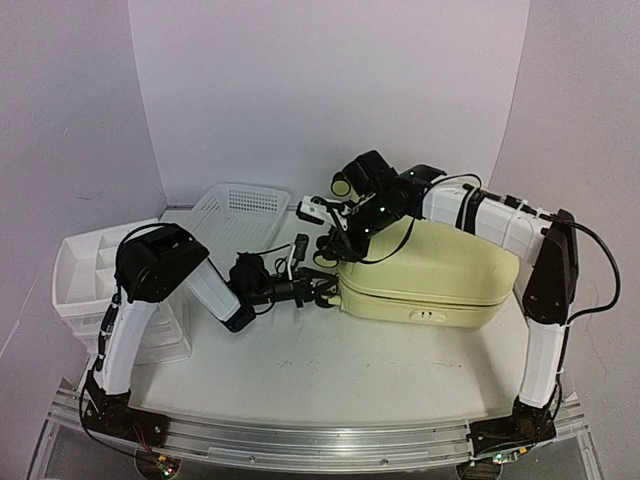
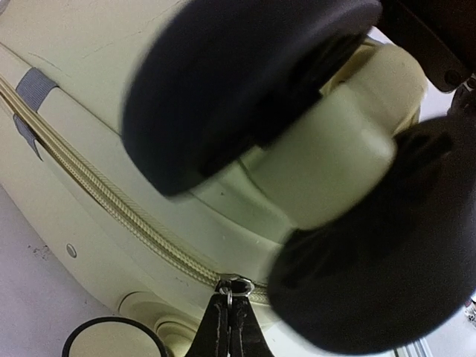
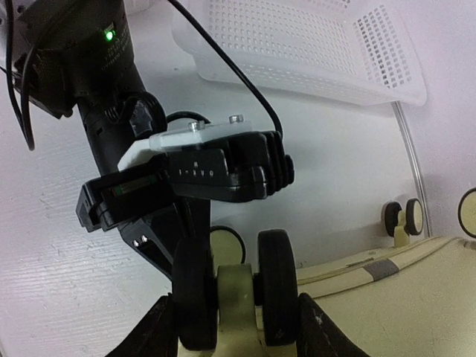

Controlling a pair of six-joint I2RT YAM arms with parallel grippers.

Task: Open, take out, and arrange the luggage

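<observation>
Centrally, at the bottom edge of the left wrist view, the left gripper has its two fingers pressed together, their tips pinching the small metal ring of the zipper pull. From that pull the zipper seam runs diagonally to the upper left of the frame across the pale yellow shell. Above it, close to the lens and blurred, is a black-tyred wheel with a cream hub.

At the bottom of the right wrist view, the right gripper stands about half open, its fingers flanking the twin caster wheel with a pad against each outer tyre face. The black body of the left arm fills the frame centre just above this wheel. A second wheel pair sits at right centre, on the same end of the case.

Seen from overhead, the luggage lies flat and zipped closed on the table, right of frame centre. Its wheeled end faces the centre, where both grippers meet. A white mesh basket lies behind it, up and to the left. A white drawer organizer stands at the left edge, well apart from the case
</observation>
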